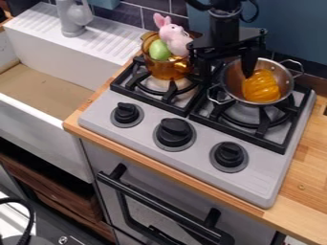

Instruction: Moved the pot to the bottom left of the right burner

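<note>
The pot (273,68), metal with two wire handles, sits over the rear of the right burner (263,122), holding a ridged orange thing (260,87). The claw (225,74) hangs above and left of that burner's rear, its fingers spread, seemingly one inside the pot and one outside. The step in hand looks like taking the wall: best to centre the rim between the fingers, clear of the handle, then close evenly. A low, slow drag towards the burner's front left should keep the base level and the load inside; lifting by one side could tip it. Left of the burner stands an amber pot (171,70), worth a wide berth; in front is a knob (228,155), and far left the sink (38,139)
</note>
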You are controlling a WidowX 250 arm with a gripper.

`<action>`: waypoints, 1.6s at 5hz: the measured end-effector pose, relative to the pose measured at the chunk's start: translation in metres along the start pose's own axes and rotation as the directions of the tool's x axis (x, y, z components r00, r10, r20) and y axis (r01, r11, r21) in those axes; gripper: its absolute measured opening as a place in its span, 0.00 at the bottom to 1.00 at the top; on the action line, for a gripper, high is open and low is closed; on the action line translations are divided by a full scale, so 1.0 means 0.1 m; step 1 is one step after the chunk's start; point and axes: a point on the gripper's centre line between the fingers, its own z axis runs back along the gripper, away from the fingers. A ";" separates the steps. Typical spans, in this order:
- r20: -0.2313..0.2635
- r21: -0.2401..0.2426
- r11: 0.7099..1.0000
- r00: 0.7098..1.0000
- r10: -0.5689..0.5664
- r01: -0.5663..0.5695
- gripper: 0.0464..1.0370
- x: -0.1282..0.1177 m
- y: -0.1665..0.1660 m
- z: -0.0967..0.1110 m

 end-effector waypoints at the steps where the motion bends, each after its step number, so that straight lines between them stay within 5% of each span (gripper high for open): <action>1: -0.011 0.001 1.000 1.000 0.017 -0.017 0.91 0.01 -0.01 -0.04; 4: -0.018 -0.017 0.999 0.999 0.047 -0.048 0.14 0.01 -0.02 -0.04; 5: -0.023 -0.021 0.999 0.999 0.048 -0.048 0.03 0.00 -0.02 -0.04; 8: -0.075 -0.062 0.998 0.997 0.027 -0.031 0.01 -0.14 0.24 0.12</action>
